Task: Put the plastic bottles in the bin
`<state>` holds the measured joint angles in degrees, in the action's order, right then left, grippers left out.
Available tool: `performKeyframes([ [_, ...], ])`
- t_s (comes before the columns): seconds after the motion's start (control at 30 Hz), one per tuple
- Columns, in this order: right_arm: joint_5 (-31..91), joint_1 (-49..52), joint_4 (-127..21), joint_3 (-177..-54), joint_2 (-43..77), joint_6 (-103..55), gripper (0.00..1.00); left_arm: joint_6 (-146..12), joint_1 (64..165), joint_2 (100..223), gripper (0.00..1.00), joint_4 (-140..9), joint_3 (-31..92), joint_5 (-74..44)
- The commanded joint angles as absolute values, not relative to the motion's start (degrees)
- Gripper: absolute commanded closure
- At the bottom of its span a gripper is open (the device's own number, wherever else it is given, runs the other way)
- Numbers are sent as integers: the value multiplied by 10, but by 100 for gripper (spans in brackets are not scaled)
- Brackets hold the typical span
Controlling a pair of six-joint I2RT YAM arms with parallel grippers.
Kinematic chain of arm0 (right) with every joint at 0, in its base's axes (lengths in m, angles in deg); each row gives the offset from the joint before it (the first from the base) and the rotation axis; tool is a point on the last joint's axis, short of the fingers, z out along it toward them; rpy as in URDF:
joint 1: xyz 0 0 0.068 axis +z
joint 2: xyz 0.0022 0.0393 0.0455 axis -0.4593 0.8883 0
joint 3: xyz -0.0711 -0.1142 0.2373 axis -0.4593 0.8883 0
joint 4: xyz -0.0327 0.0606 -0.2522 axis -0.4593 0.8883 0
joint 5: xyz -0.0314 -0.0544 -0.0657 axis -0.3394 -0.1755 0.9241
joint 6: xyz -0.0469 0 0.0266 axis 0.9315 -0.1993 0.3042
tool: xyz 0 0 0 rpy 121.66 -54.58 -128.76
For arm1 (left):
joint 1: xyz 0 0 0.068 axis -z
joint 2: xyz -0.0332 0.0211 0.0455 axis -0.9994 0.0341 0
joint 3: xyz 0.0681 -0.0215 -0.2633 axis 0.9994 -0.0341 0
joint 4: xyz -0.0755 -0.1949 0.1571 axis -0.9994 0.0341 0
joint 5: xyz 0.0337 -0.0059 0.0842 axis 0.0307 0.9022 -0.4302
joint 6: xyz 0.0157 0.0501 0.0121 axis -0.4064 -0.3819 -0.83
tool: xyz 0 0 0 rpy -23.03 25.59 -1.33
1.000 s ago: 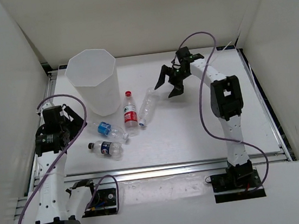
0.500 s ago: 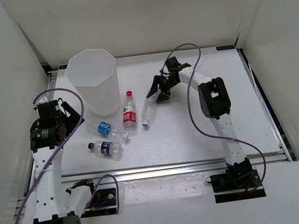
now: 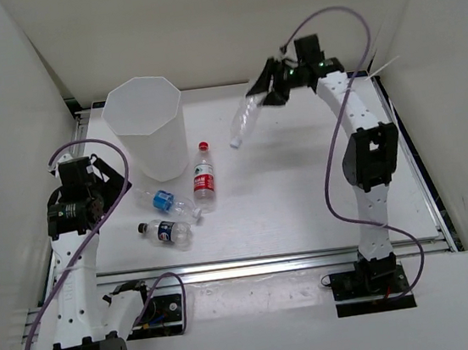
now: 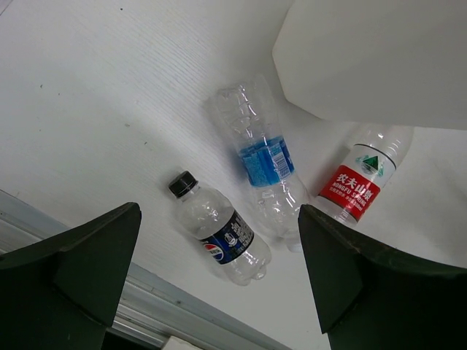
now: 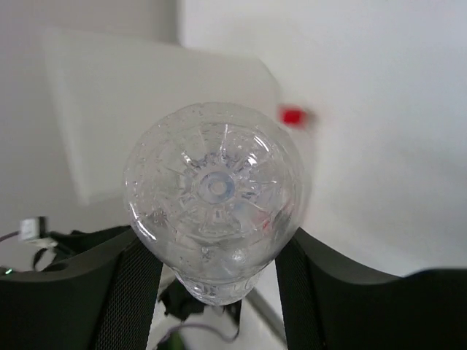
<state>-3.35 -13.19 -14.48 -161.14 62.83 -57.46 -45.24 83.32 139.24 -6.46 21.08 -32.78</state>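
Note:
My right gripper [image 3: 272,91] is shut on the base end of the unlabelled clear bottle [image 3: 243,123] and holds it in the air, neck slanting down, to the right of the bin [image 3: 154,151]. The right wrist view shows the bottle's base [image 5: 215,189] squeezed between the black pads [image 5: 135,292]. On the table by the bin lie the red-labelled bottle [image 3: 204,177], the blue-labelled bottle [image 3: 169,202] and the dark-labelled, black-capped bottle [image 3: 166,232]. My left gripper [image 3: 109,185] hovers open left of them; from its wrist I see the dark-labelled bottle [image 4: 219,230], the blue-labelled one [image 4: 259,157] and the red-labelled one [image 4: 357,182].
White walls enclose the table on the left, back and right. A metal rail [image 3: 270,263] runs along the near edge. Purple cables loop off both arms. The bin's wall [image 4: 379,58] fills the upper right of the left wrist view.
My right gripper closed on the unlabelled bottle lying on the table, then lifted it up and toward the back. The left arm has barely shifted.

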Motion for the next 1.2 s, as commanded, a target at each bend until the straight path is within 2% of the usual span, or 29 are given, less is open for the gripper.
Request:
performKeyframes([
  [0.0, -61, -104, -247, -1736, 583, -636, 80, -440, 830, 1376, 0, -66, 213, -319],
  [0.07, -50, -90, -290, -1803, 603, -665, 77, -440, 830, 1376, 0, -60, 213, -307],
  [0.2, -10, -63, -499, -1831, 618, -800, 77, -468, 830, 1397, 0, -42, 223, -282],
  [0.3, 49, -40, -552, -1866, 640, -819, 78, -499, 825, 1436, 0, -6, 259, -276],
  [0.47, 158, 11, -553, -1868, 623, -704, 77, -541, 825, 1465, 0, 8, 299, -282],
  [0.57, 203, 28, -573, -1875, 623, -646, 72, -546, 825, 1476, 0, 1, 313, -276],
  [0.63, 219, 41, -587, -1875, 616, -594, 69, -546, 825, 1490, 0, 1, 318, -269],
  [0.8, 247, 75, -587, -1875, 594, -485, 69, -546, 825, 1490, 0, -10, 313, -269],
  [0.87, 224, 83, -587, -1864, 589, -476, 64, -541, 825, 1490, 0, -10, 308, -269],
  [1.0, 165, 89, -612, -1839, 595, -491, 27, -543, 820, 1490, 0, -15, 288, -256],
  [1.03, 138, 89, -619, -1839, 603, -498, 0, -552, 820, 1490, 0, -20, 288, -256],
  [1.17, 165, 78, -580, -1903, 576, -498, 0, -552, 820, 1497, 0, -20, 300, -261],
])
